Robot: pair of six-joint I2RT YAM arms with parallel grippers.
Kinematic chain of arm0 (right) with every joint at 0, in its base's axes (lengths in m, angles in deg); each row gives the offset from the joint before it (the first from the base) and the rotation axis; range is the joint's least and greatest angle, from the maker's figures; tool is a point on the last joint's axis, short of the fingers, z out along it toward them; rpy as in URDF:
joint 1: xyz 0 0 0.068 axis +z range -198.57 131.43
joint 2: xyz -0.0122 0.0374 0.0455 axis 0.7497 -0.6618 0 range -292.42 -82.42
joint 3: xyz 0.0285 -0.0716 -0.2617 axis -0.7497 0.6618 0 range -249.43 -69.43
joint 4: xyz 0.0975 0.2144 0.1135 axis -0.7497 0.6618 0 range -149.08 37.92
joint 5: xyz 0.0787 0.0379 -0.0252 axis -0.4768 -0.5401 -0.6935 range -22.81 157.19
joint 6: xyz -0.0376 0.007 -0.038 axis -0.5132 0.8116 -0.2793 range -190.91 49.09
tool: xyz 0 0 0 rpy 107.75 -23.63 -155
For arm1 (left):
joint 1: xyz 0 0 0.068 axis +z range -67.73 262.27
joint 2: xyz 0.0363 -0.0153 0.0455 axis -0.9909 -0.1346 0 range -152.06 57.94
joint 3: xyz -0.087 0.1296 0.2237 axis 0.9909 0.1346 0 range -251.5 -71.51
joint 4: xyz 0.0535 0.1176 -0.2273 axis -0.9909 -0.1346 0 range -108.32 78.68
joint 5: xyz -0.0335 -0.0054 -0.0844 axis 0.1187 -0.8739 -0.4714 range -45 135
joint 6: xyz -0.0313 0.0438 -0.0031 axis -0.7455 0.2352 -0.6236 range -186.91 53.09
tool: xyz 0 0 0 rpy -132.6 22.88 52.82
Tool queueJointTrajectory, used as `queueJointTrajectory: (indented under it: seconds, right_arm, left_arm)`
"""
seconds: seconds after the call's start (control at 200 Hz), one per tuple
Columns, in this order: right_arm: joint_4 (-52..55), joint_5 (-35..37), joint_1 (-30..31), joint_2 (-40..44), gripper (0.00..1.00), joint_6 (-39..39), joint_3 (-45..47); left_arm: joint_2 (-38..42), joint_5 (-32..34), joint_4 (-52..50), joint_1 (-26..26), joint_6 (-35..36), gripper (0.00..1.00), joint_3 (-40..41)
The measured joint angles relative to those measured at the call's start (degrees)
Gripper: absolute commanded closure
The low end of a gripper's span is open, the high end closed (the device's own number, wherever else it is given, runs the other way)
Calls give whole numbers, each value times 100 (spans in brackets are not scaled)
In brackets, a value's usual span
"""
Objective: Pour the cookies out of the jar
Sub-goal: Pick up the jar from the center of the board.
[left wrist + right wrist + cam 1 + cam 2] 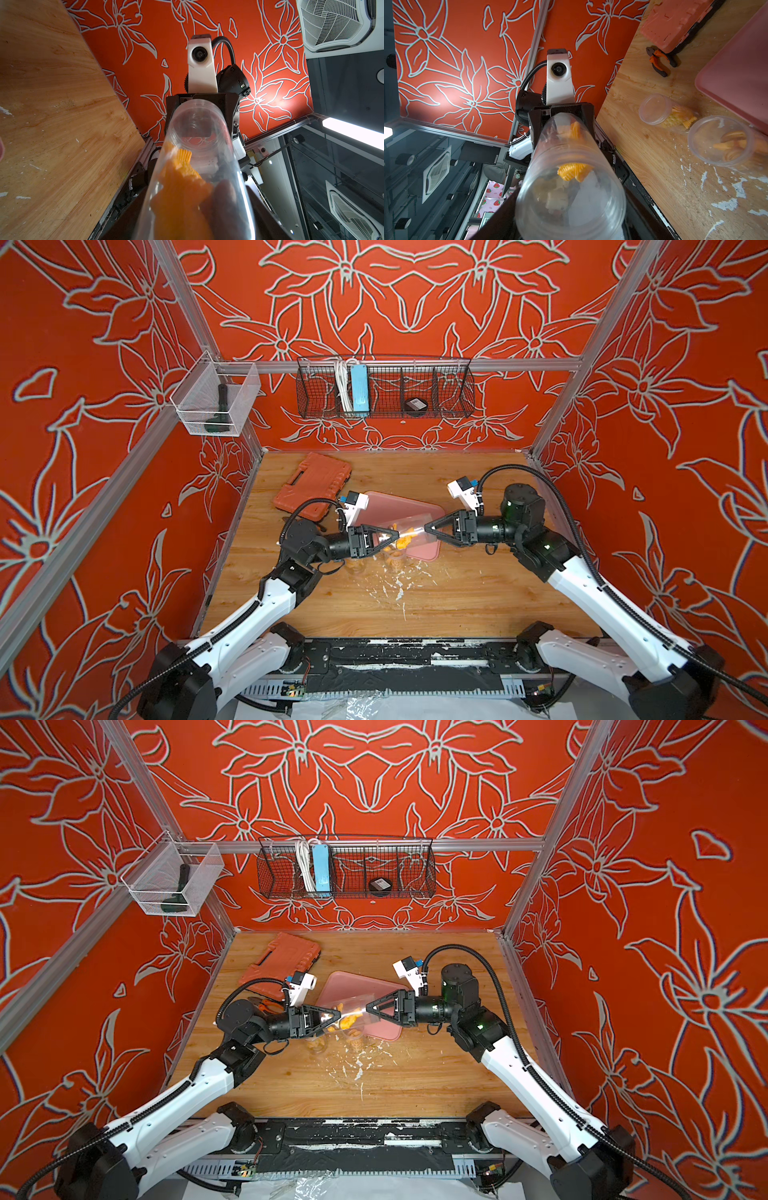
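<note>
The left gripper [397, 536] pinches the jar [415, 529], held sideways over the pink tray's [390, 506] edge with the cookies [402, 542] inside, and I can't tell if the right gripper [426, 529] holds its mouth, so a slip could spill cookies off the tray.

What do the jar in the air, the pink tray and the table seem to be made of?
The jar: probably thin clear plastic, glossy; the cookies show through its wall.
The tray: pink plastic, it seems; matte and smooth, with rounded corners.
The table: wood or wood-look laminate; grain lines are visible, and the surface is scratched with white flecks.
</note>
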Motion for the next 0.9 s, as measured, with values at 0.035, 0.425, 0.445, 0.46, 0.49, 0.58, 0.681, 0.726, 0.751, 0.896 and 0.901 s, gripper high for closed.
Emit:
queueJointTrajectory:
  seconds: [0.035, 0.425, 0.445, 0.46, 0.49, 0.58, 0.681, 0.726, 0.751, 0.896, 0.901]
  right_arm:
    - [-37, -26, 0, -20, 29, 24, 2]
    - [-184, -144, -4, -111, 47, 83, 2]
    - [-168, -144, -4, -109, 47, 52, 2]
    - [-153, -144, -15, -107, 47, 26, 2]
    - [-114, -142, -33, -105, 47, -31, 2]
    - [-13, -98, -37, -92, 48, -236, 17]
    - [-11, -74, -31, -42, 49, -457, 184]
    - [-59, -63, -33, -20, 50, -514, 278]
    - [-96, -57, -33, -13, 50, -549, 321]
    - [-415, -61, -37, -74, 52, -627, 479]
    - [-422, -61, -37, -79, 52, -627, 479]
  left_arm:
    - [0, -7, 2, 0, -2, 45, 0]
    - [0, -87, 17, 46, 4, 46, 0]
    - [0, -90, 15, 52, 9, 46, 0]
    - [0, -98, 11, 66, 13, 46, 0]
    - [0, -118, 4, 85, 24, 47, 2]
    - [0, -216, 72, 142, 24, 48, 63]
    - [-24, -358, 136, 195, 44, 48, 184]
    - [-57, -433, 136, 216, 55, 49, 214]
    - [-76, -472, 140, 229, 66, 49, 225]
    - [-203, -673, 208, 352, 87, 48, 236]
    - [-203, -678, 210, 356, 87, 48, 236]
